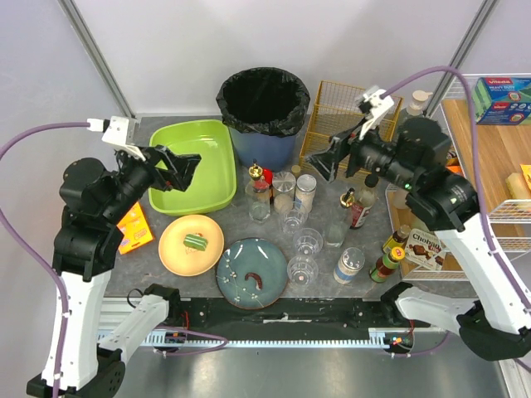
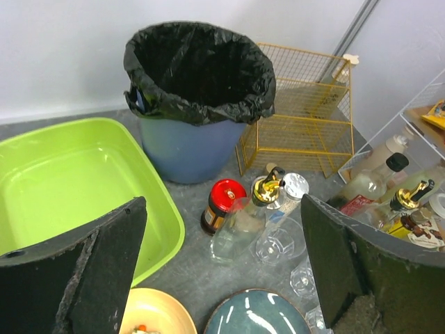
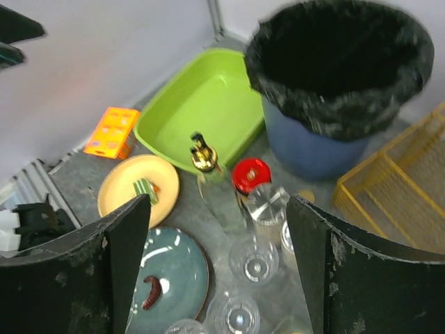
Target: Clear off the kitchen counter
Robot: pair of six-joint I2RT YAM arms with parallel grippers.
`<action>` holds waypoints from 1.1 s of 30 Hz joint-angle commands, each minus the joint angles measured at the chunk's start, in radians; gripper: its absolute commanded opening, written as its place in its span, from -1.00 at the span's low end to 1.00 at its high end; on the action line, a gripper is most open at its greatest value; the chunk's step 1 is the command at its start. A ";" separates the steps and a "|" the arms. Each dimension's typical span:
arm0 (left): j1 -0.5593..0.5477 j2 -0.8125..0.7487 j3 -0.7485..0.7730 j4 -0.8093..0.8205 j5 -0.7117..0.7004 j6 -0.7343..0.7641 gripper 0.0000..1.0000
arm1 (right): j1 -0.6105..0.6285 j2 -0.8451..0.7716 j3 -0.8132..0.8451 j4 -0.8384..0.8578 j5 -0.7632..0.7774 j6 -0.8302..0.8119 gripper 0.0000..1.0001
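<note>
Kitchen counter (image 1: 236, 224) lies under both arms, cluttered. Your L gripper (image 1: 184, 170): fingers apart, empty, above green tub (image 1: 207, 133). Yellow plate (image 1: 192, 244) at its 6 o'clock in top view, so L nearer. R gripper (image 1: 322, 162): apart, empty; bottle-glass cluster (image 1: 286, 199) at its 7 o'clock.

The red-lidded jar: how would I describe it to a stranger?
Find the blue bin lined with a black bag at the back of the counter. Right in front of it, beside the green tub, stands a short dark jar. Its bright red lid sets it apart from the clear glasses and gold-topped bottle next to it.
</note>
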 commanded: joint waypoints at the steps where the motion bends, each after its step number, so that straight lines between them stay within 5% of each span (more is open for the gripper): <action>1: -0.003 -0.030 -0.073 0.098 0.031 -0.070 0.93 | 0.132 -0.011 -0.057 -0.097 0.432 0.036 0.70; 6: -0.003 -0.033 -0.125 0.132 0.012 -0.091 0.92 | 0.192 -0.056 -0.103 -0.174 0.609 0.032 0.70; 17: -0.003 -0.019 -0.180 0.137 -0.107 -0.096 0.89 | 0.194 -0.083 -0.098 -0.383 0.545 -0.022 0.78; 33: -0.003 -0.024 -0.216 0.132 -0.139 -0.093 0.89 | 0.195 -0.080 -0.233 -0.365 0.541 0.061 0.72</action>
